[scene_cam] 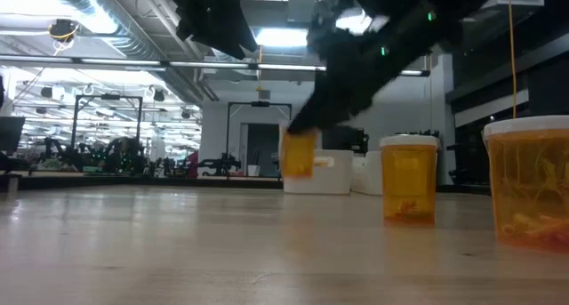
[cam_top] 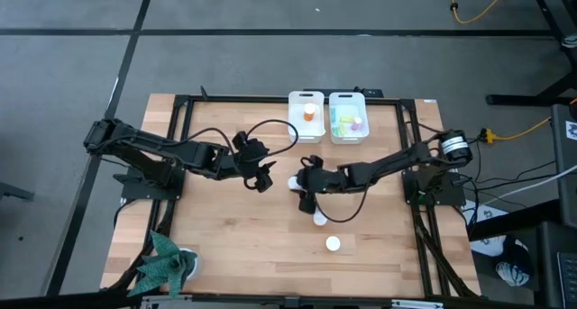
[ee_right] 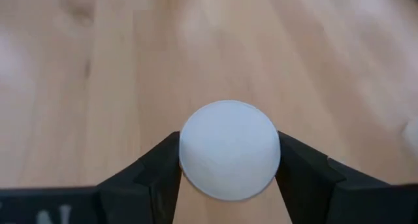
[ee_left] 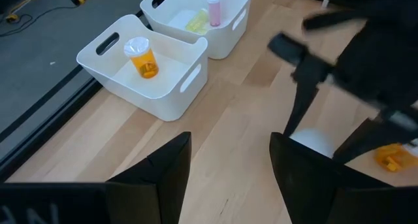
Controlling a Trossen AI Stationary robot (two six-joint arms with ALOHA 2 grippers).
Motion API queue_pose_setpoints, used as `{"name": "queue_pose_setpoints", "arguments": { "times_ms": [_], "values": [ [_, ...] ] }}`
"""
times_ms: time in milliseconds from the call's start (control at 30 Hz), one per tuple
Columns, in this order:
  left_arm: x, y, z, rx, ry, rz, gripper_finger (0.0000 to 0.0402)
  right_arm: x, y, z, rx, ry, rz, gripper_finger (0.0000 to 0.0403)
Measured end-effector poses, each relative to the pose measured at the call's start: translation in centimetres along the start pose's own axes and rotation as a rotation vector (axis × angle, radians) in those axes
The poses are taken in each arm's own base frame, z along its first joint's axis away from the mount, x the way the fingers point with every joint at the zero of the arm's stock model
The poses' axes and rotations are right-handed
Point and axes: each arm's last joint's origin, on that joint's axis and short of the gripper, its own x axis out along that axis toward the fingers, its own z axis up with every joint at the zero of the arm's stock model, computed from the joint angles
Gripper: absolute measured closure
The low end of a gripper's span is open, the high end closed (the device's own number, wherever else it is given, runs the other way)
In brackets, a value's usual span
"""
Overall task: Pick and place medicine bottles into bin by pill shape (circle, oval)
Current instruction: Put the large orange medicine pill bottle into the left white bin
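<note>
Pale wood-grain table [cam_top: 225, 237]; right hand [ee_right: 228, 162] pinching round-capped orange bottle [ee_right: 228, 149]

A light wooden surface [cam_top: 225, 228] bounded by a black frame is shown. Two white bins [cam_top: 306, 116] [cam_top: 349, 117] are set side by side at its far edge. Two white-capped orange bottles [cam_top: 320, 219] [cam_top: 334, 244] stand near the centre-front. A green cloth item [cam_top: 165, 264] lies at the front-left corner.

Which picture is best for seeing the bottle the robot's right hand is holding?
The right wrist view: its white cap fills the gap between the fingers. The low view shows its orange body; the high view a white speck; the left wrist view only glimpses it.
</note>
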Motion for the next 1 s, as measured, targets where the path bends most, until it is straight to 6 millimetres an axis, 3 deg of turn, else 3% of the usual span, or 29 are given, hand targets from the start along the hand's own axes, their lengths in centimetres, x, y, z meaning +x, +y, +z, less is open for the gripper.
{"name": "queue_pose_setpoints", "arguments": {
  "times_ms": [167, 300, 433, 567, 733, 1000],
  "values": [
    [0.0, 0.0, 0.0, 0.001, 0.001, 0.000, 0.0202, -3.1, -1.7, 2.7, -0.029, -0.068, -0.083, 0.0186],
    [0.0, 0.0, 0.0, 0.000, 0.000, 0.000, 0.0202, -5.5, -5.0, 4.2, -0.018, -0.101, -0.240, 0.0193],
    [0.0, 0.0, 0.0, -0.003, -0.003, -0.001, 0.0202, -6.2, -9.2, 5.2, 0.042, -0.132, -0.311, 0.0193],
    [0.0, 0.0, 0.1, -0.005, -0.006, -0.002, 0.0202, -5.3, -13.3, 4.8, 0.116, -0.106, -0.346, 0.0191],
    [0.0, 0.0, 0.1, -0.004, -0.006, -0.001, 0.0202, -2.6, -17.1, 3.2, 0.200, -0.056, -0.317, 0.0190],
    [0.0, 0.0, 0.1, 0.031, -0.006, 0.000, 0.0202, 1.2, -19.7, 1.4, 0.272, -0.081, -0.241, 0.0189]
  ]
}}
